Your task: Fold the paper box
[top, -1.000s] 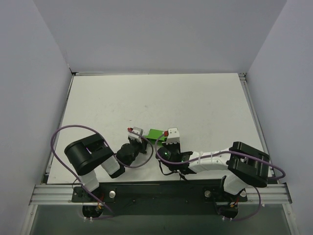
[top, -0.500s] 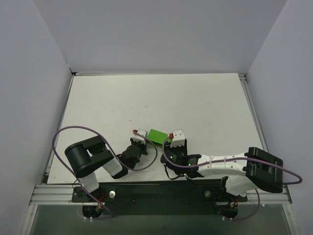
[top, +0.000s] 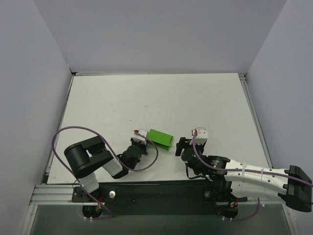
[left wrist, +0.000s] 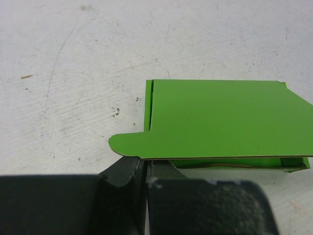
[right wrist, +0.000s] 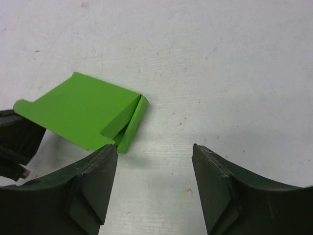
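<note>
On the white counter (top: 205,98) the paper box (top: 160,138) lies near the front, 1 edge pinched in the left tool (left wrist: 145,169), the right tool (right wrist: 154,152) wide and apart; such thin card could slip or crease.

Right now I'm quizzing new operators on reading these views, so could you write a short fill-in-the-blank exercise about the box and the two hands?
1. The left hand is ___ on a tab of the paper box.
2. The right hand is ___ and holds nothing.
3. Seen from above, the box lies ___ the two hands.
Missing words: shut; open; between.
</note>
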